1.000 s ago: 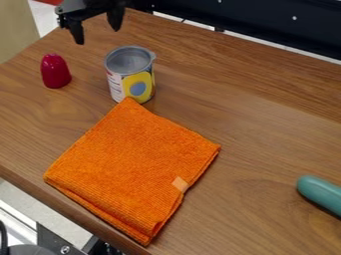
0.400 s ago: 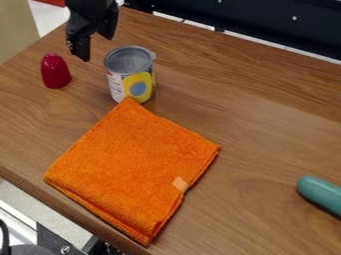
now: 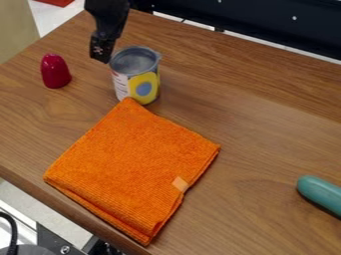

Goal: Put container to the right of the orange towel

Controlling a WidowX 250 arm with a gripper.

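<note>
The can (image 3: 136,77) lies just beside your gripper (image 3: 101,52), away from the table's (image 3: 266,109) upper-left edge. You can't tell whether that gripper is spread.

camera view | fixed, above tabletop (image 3: 246,104) | slants down, toward dark panel (image 3: 266,21) | close, tabletop cropped at right

The round metal can (image 3: 136,75) is grey at its rim and inside, its label white with red beside a yellow patch holding a blue oval. The folded square cloth towel (image 3: 133,167) is orange, finely ribbed, with a paler orange tag. The flat worktop (image 3: 266,134) is brown with wavy wood grain, the glossy domed object (image 3: 55,71) deep red, and the smooth rounded object (image 3: 321,193) teal.
</note>
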